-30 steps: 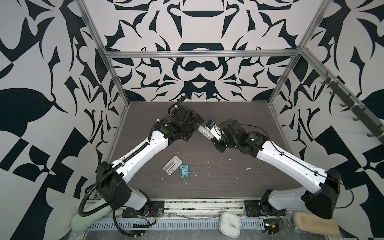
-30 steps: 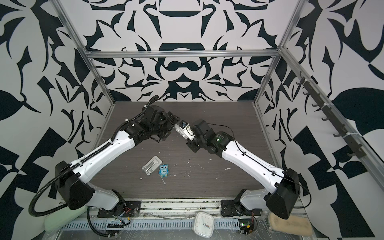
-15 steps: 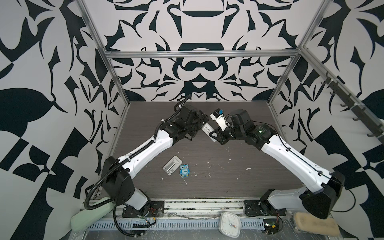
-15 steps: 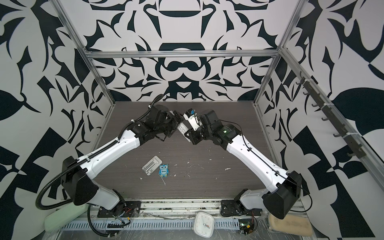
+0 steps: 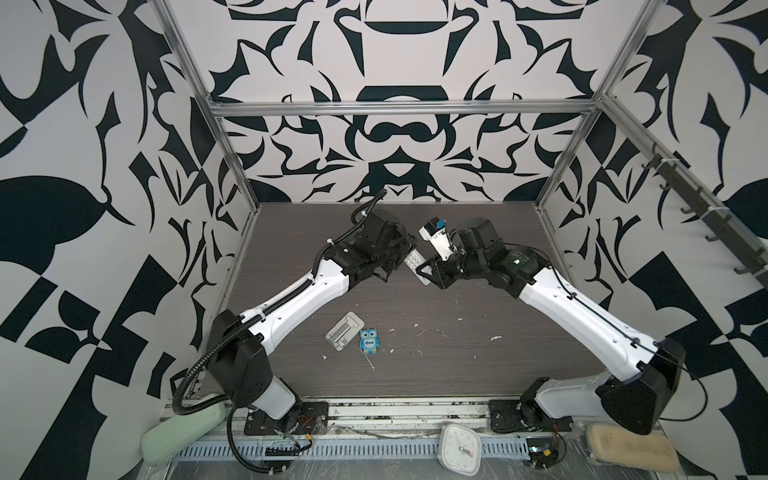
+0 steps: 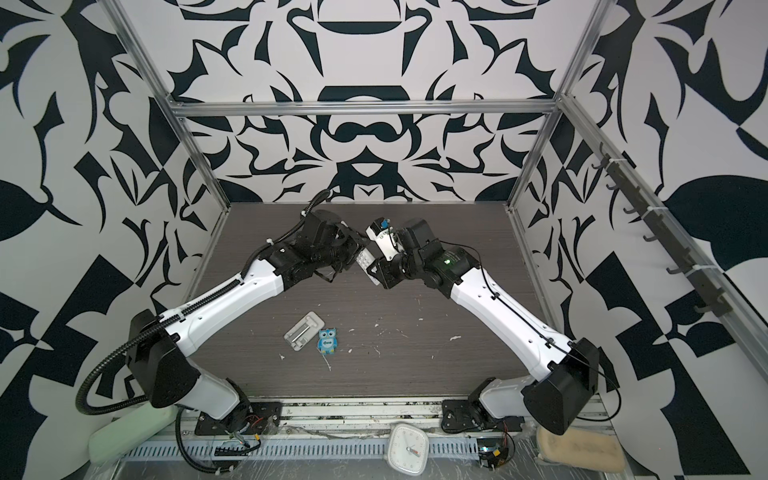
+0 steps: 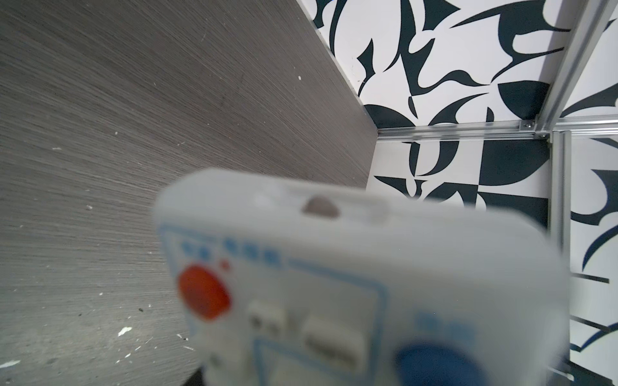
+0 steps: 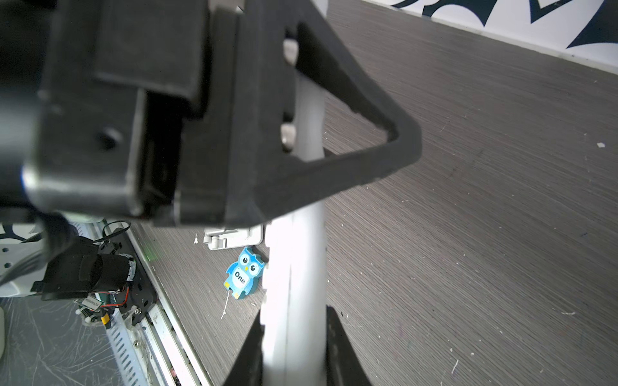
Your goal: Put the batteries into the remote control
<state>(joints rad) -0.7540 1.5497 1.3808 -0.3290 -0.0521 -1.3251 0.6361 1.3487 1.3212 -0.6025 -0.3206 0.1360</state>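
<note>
The white remote control [image 5: 413, 262] hangs above the back middle of the table, between both grippers. My right gripper [image 8: 294, 309] is shut on it across its thin sides, and the remote [image 8: 294, 267] shows edge-on there. My left gripper [image 5: 408, 257] has closed round its other end. One black left finger [image 8: 334, 167] lies flat against the remote's edge; the second finger is hidden. In the left wrist view the remote's button face [image 7: 351, 284] fills the lower part, blurred, with a red button. The batteries are out of view.
A flat grey-white tray [image 5: 345, 331] and a small blue owl figure [image 5: 369, 341] lie on the dark table near the front middle, among white specks. A white clock [image 5: 459, 449] and two pads sit beyond the front rail. Patterned walls close three sides.
My left gripper's jaws have narrowed onto the remote. The left wrist has shifted slightly toward the right arm, the right wrist has risen a little, and the right gripper has kept its hold.
</note>
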